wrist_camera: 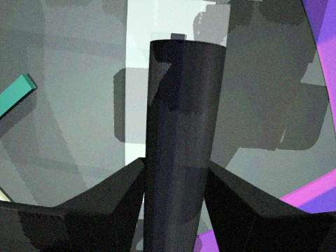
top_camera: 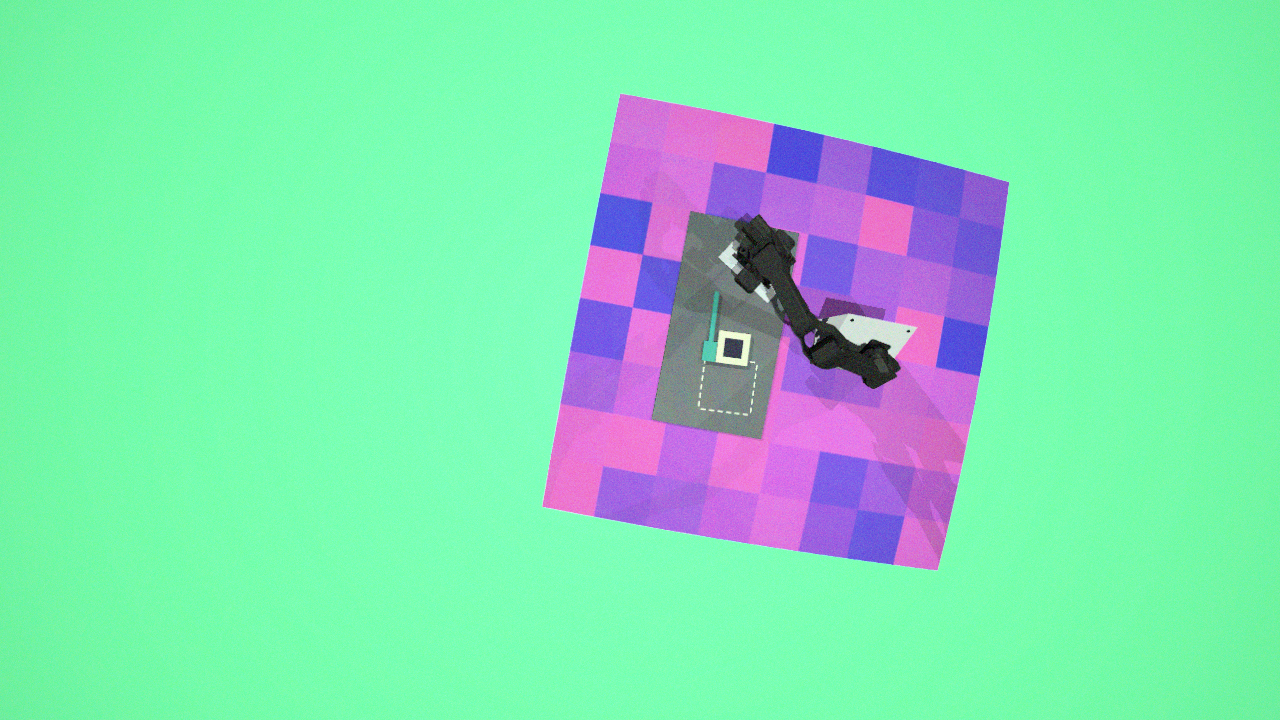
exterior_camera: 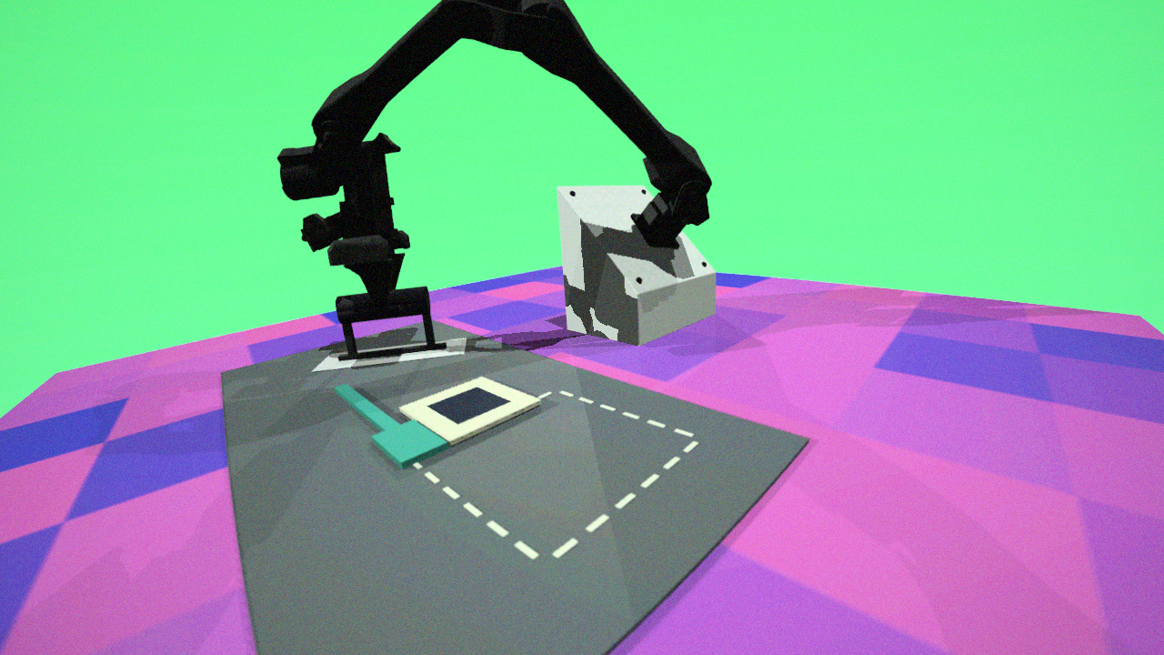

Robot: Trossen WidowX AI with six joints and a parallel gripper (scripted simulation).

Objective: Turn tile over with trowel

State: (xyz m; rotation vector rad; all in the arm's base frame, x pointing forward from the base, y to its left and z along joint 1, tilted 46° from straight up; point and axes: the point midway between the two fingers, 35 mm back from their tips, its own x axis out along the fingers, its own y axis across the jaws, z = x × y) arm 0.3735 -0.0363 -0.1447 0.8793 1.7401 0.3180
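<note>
The trowel is a white blade (top_camera: pixel 730 257) (exterior_camera: pixel 326 363) (wrist_camera: pixel 136 21) with a raised black bar handle (exterior_camera: pixel 349 307) (wrist_camera: pixel 185 105). It lies flat on the far end of the grey mat (top_camera: pixel 671 402) (exterior_camera: pixel 406 586). My gripper (exterior_camera: pixel 382 295) (wrist_camera: pixel 173 166) points down over the handle, a finger against each side, and is shut on it. The fingertips are hidden in the top view. The cream tile (top_camera: pixel 733 348) (exterior_camera: pixel 435 421) lies flat, its dark square (exterior_camera: pixel 470 404) facing up. It lies at the trowel-side edge of the dashed outline (exterior_camera: pixel 596 522), mostly outside it.
A teal piece (top_camera: pixel 708 350) (exterior_camera: pixel 411 442) (wrist_camera: pixel 15 92), a square plate with a thin bar, lies against the tile's side on the mat. Its bar reaches toward the trowel. A white slanted block (top_camera: pixel 868 331) (exterior_camera: pixel 675 309) stands beside the mat under the arm's base.
</note>
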